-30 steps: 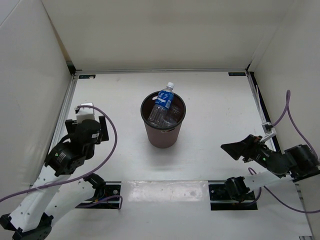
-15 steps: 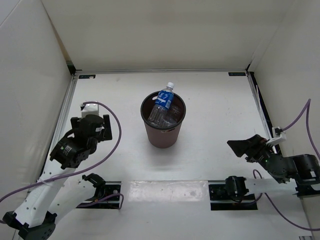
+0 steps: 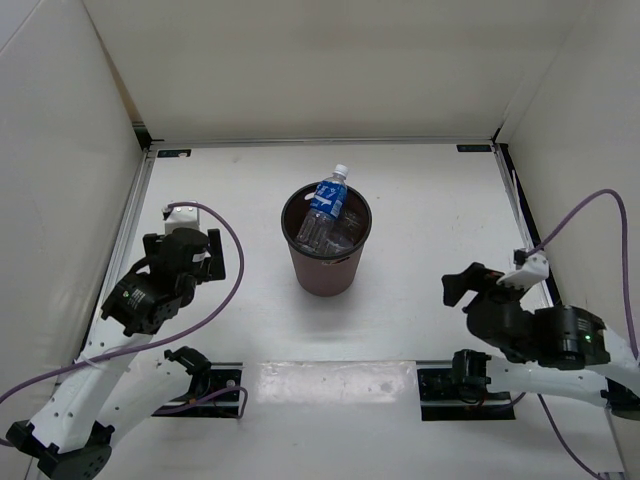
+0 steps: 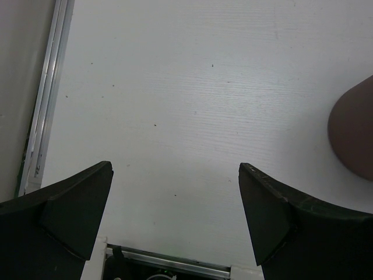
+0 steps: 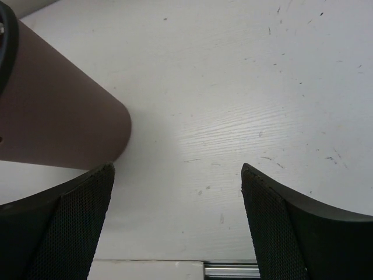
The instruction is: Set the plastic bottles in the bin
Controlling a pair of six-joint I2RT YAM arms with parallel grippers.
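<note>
The dark maroon bin [image 3: 324,268] stands mid-table. A clear bottle with a blue label and white cap [image 3: 328,198] leans in it, neck above the rim. Other clear bottles [image 3: 345,234] lie inside, and their labels are hard to tell. The orange bottle is not visible. My left gripper [image 3: 207,256] is open and empty, left of the bin; the left wrist view [image 4: 175,169] shows bare table between the fingers and the bin's side [image 4: 354,131] at the right edge. My right gripper [image 3: 458,287] is open and empty, right of the bin; the right wrist view [image 5: 177,168] shows the bin's wall [image 5: 58,122] at left.
White walls enclose the table on the left, back and right. A metal rail [image 4: 44,111] runs along the left edge. The arm bases and purple cables [image 3: 225,290] sit at the near edge.
My right arm has swung round and its gripper has turned but barely shifted. My left gripper has barely moved. The bottles have not moved.
</note>
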